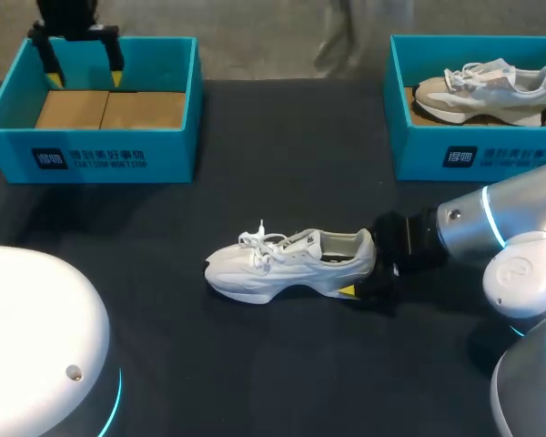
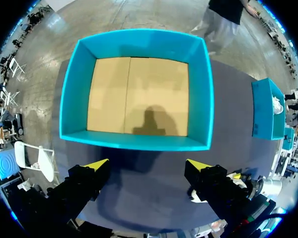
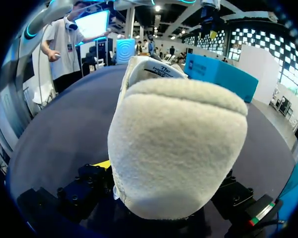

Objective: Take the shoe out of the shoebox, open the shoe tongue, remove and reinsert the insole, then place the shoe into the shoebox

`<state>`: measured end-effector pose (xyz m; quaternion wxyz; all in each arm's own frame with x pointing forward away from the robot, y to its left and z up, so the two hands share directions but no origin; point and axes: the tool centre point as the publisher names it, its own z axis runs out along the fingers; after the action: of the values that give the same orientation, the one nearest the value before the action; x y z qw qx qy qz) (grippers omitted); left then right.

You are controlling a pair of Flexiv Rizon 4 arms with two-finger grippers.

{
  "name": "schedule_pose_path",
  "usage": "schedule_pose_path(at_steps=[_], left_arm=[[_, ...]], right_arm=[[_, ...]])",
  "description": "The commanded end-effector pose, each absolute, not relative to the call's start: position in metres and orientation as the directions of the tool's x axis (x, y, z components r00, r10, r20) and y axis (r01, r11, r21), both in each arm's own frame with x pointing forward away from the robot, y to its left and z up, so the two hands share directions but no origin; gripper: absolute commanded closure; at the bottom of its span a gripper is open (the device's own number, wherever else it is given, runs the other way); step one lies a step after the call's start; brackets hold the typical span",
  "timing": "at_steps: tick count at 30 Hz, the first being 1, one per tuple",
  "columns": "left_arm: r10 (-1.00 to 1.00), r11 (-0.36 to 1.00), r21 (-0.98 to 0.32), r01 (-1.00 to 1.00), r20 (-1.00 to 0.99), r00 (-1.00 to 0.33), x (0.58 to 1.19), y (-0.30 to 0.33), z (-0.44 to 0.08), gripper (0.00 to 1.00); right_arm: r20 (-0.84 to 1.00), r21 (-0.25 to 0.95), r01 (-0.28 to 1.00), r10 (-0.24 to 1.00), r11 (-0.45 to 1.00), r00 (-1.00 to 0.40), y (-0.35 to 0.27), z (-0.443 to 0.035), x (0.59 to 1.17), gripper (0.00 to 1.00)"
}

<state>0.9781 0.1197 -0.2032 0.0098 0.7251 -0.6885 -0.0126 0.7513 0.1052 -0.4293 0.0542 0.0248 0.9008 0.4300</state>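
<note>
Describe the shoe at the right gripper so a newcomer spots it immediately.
On the dark table, in front of the left box and the right box, a white shoe stands alone, heel in the right gripper. The other shoe is beige and sits inside the right box.

Wide gap of table (image 1: pixel 291 137) between left shoebox (image 1: pixel 91 159) and right shoebox (image 1: pixel 478 155), white shoe (image 1: pixel 282 269) nearer.

Our right arm (image 1: pixel 491 228) is silver-grey, with rounded white joints and thin glowing cyan rings. Our left arm (image 1: pixel 36 319) shows a smooth white dome edged by a cyan band. Our left pincer (image 2: pixel 146 168) is black and blocky, with yellow wedge tips.
</note>
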Motion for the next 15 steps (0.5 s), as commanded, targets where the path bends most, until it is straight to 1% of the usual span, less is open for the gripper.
schedule_pose_path(at_steps=[1,15], left_arm=[[-0.998,-0.037,-0.012,-0.999,-0.044,0.038,0.95,0.096,-0.195,0.0],[-0.998,-0.021,-0.048,-0.999,-0.054,0.024,0.884,0.042,-0.182,0.0]], right_arm=[[-0.077,0.775,-0.001,0.093,0.632,-0.993,0.107,-0.431,0.749,1.0],[-0.077,0.775,-0.001,0.093,0.632,-0.993,0.107,-0.431,0.749,1.0]])
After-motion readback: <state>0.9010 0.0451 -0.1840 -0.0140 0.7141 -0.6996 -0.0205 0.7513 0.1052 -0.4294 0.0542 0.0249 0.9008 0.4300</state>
